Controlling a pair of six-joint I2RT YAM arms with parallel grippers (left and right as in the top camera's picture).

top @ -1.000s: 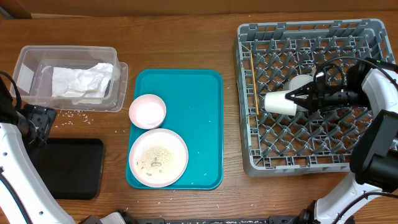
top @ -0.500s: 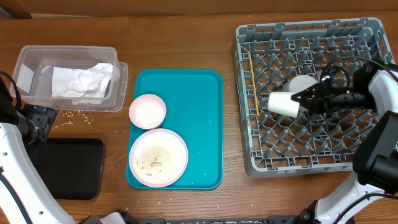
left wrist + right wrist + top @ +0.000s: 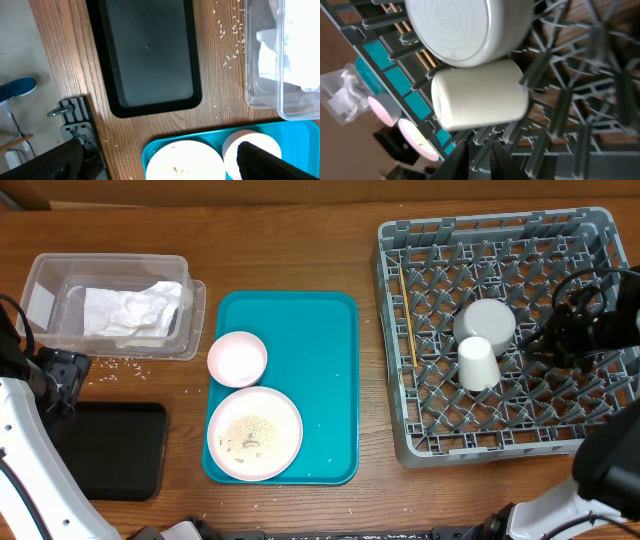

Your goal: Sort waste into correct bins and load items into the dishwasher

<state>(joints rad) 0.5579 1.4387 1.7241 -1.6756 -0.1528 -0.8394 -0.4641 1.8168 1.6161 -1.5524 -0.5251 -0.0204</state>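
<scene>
Shows cup (image 3: 478,363) on its side in rack (image 3: 470,225); right gripper (image 3: 479,145) over rack, barely parted, empty; left gripper (image 3: 160,147) far from rack, wide, empty.

wooden table (image 3: 300,240) carrying two trays, a tub and a rack
clear tub (image 3: 40,265) sits at far left, with rice grains (image 3: 118,364) scattered on the wood between it and the black tray (image 3: 110,450); the teal tray (image 3: 320,380) lies mid-table just beside the tub, and the grey dish rack (image 3: 480,225) stands apart at right.
</scene>
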